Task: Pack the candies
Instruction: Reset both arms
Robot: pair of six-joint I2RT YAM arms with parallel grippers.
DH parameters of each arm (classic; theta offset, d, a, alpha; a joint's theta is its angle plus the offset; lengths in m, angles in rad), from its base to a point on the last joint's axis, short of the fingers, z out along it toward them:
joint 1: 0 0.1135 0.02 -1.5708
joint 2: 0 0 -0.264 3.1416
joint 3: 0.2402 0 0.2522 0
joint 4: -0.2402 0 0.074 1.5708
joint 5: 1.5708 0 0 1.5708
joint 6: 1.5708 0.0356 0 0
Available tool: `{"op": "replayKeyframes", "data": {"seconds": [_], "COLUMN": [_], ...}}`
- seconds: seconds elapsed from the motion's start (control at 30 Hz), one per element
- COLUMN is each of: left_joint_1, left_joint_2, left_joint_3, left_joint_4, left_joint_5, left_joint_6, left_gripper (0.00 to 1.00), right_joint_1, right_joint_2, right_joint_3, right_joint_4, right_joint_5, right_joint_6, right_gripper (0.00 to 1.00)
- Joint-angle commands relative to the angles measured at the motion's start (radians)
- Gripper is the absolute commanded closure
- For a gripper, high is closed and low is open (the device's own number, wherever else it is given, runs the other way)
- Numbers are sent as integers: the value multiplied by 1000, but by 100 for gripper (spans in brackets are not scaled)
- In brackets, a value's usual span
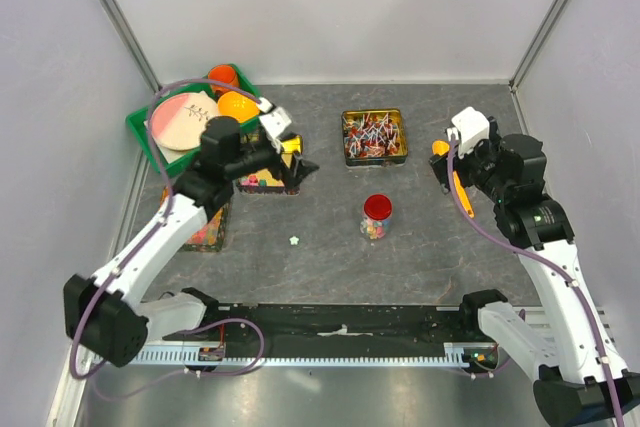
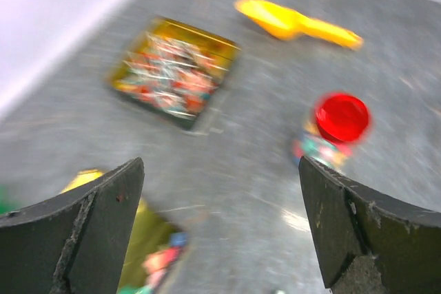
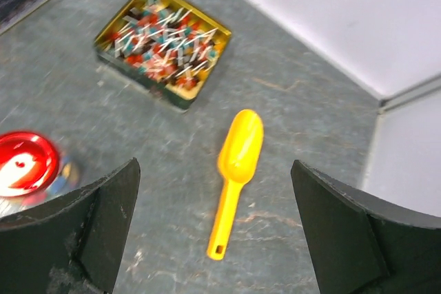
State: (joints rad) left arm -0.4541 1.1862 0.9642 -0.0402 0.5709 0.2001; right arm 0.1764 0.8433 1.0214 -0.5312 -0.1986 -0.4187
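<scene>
The candies (image 1: 258,180) are tiny pastel pieces in a gold tin under my left gripper (image 1: 298,169). In the left wrist view they show as a blur (image 2: 155,263) at the lower left. That gripper (image 2: 220,170) is open with only bare table between its fingers. One pale candy (image 1: 294,240) lies loose on the table. A small jar (image 1: 376,219) with a red lid (image 2: 341,116) holds coloured pieces. My right gripper (image 1: 443,162) is open above a yellow scoop (image 3: 238,166), which lies flat on the table, held by nothing, below the gap of the jaws (image 3: 215,166).
A gold tin of wrapped lollipops (image 1: 374,135) stands at the back centre. A green tray (image 1: 140,132) at the back left carries a plate and orange bowls. Another tin (image 1: 205,230) of red-orange pieces lies under the left arm. White walls close in the table.
</scene>
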Motion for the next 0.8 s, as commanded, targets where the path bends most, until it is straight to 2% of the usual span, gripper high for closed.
{"op": "replayKeyframes", "data": {"seconds": [0.0, 0.13, 0.47, 0.77], "left_joint_1": [29, 37, 35, 35], "left_joint_2": [-126, -213, -330, -338], "left_joint_3": [134, 177, 358, 381], "left_joint_4": [-176, -162, -202, -179], "left_joint_5": [-253, -391, -687, -744], "left_joint_6": [35, 79, 102, 52], "left_gripper": [1, 1, 1, 1], "right_joint_1": [2, 0, 2, -2], "right_joint_2": [-32, -91, -79, -72], "right_joint_3": [54, 89, 330, 378], "right_joint_4": [160, 209, 114, 94], "right_joint_5": [140, 229, 212, 208], "right_joint_6": [55, 55, 120, 123], "right_gripper": [2, 2, 2, 2]}}
